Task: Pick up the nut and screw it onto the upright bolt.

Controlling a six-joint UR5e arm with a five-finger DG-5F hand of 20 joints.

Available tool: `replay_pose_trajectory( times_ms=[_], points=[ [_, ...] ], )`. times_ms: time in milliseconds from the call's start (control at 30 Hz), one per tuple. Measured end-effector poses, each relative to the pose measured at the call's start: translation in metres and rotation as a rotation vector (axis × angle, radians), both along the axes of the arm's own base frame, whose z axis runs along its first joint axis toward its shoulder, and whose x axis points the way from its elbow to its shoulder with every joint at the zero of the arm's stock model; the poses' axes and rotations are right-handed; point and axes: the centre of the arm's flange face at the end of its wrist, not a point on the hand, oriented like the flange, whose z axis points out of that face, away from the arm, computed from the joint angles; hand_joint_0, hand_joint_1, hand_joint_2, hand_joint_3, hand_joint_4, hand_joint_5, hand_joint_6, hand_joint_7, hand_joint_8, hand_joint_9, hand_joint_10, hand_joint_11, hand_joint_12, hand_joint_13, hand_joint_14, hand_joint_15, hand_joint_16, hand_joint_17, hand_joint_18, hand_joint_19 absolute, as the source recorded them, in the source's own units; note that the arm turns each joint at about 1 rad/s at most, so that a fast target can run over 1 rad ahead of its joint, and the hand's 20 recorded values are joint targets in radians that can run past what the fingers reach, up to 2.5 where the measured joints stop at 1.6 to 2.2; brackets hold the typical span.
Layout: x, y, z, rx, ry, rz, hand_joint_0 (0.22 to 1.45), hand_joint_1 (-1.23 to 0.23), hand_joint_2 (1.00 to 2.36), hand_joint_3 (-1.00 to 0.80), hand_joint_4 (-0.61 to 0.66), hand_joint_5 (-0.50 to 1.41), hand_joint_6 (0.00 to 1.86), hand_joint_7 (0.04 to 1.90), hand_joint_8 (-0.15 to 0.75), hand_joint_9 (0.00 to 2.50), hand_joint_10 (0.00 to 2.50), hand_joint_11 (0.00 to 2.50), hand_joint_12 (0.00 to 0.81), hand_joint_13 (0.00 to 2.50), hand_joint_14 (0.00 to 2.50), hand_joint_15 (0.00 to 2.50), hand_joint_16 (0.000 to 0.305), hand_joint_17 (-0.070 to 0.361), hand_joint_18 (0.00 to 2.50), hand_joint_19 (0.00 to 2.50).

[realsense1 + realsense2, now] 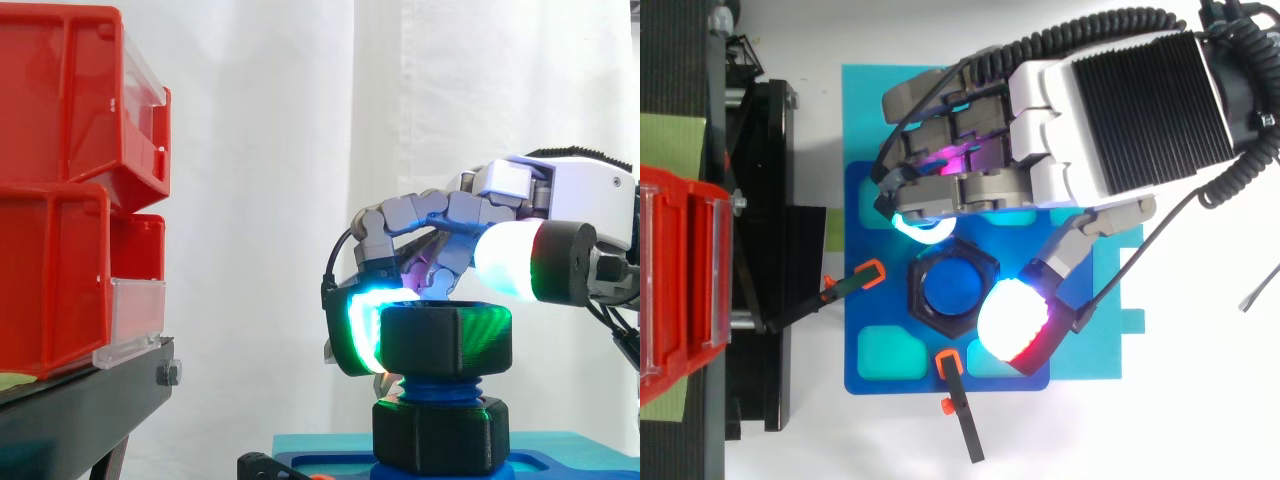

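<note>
A black hexagonal nut point(445, 340) sits on top of the upright blue bolt point(440, 388), level with its tip; from above, the nut point(920, 300) rings the bolt's blue end point(952, 287). A second black nut point(440, 435) sits lower on the bolt, near the base. My hand point(590, 200) reaches in from the right and hangs over the bolt. Its curled fingers point(355, 330) press one side of the upper nut and the thumb pad point(1012, 322) hangs above the opposite side. In the top view the hand point(1110, 110) covers the far part of the base.
The bolt stands on a blue base plate point(862, 300) lying on a teal mat point(860, 100). Two black clamps with orange tips point(850, 285) point(960, 410) point at the bolt. Red bins point(60, 200) on a black stand point(90, 400) fill the left.
</note>
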Motion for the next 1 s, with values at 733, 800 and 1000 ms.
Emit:
replay_pose_trajectory(
  times_ms=[733,800,1000],
  points=[
    [0.016,-0.027,0.087,-0.036,-0.015,0.080,0.49,-0.25,1.00,-0.50,0.21,-0.05,0.50,0.90,0.191,1.10,0.00,0.00,0.187,0.73,0.00,0.00,0.022,0.049,0.51,0.13],
    [0.017,-0.025,0.090,-0.037,-0.019,0.082,0.49,-0.25,1.00,-0.50,0.18,-0.06,0.50,0.81,0.190,1.05,0.00,0.00,0.193,0.69,0.00,0.00,0.023,0.052,0.47,0.13],
    [0.015,-0.012,0.069,-0.043,-0.015,0.084,0.48,-0.23,1.00,-0.50,0.17,-0.09,0.50,0.65,0.182,0.91,0.00,0.00,0.199,0.61,0.00,0.00,0.025,0.056,0.38,0.06]
  ],
)
